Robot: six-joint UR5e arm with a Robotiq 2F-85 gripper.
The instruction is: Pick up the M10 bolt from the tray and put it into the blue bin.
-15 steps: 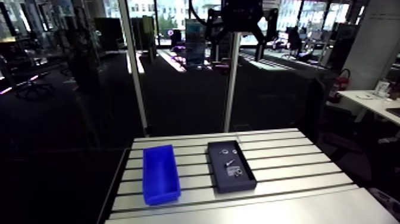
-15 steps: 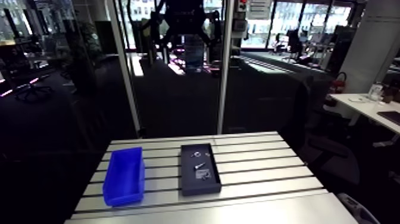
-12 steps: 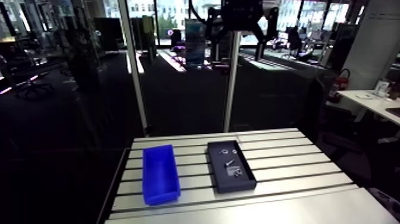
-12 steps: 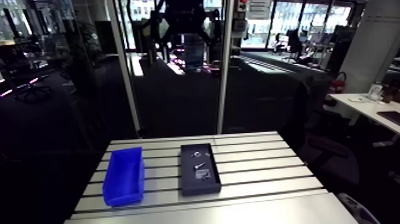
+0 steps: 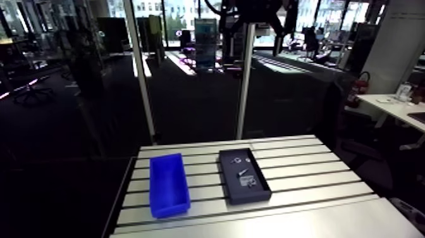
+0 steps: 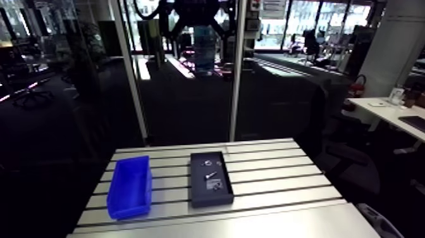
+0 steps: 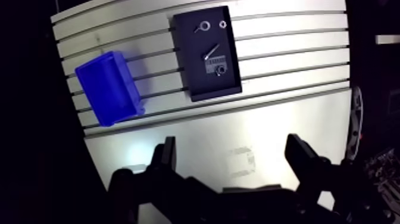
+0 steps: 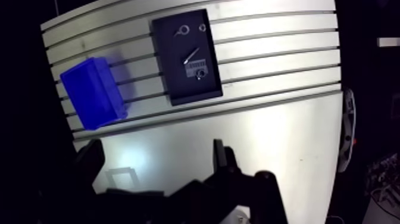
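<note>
Hovering wide open and empty, ready to grasp, the claw [image 7: 231, 149] has the tray [image 7: 191, 80], M10 bolt [image 7: 210, 51] and blue bin [image 7: 105, 87] well ahead.

My gripper [image 7: 231, 164] hangs high, facing downward. Its two dark fingers [image 7: 165, 158] stand wide apart, and I grip nothing between them.

A slotted aluminium table [image 5: 316, 177], its silvery top crossed by dark grooves, carries two things: a rectangular blue plastic bin [image 5: 169, 187] and, near it (apart, with bare table between), a shallow black rectangular tray [image 5: 250, 195].
</note>
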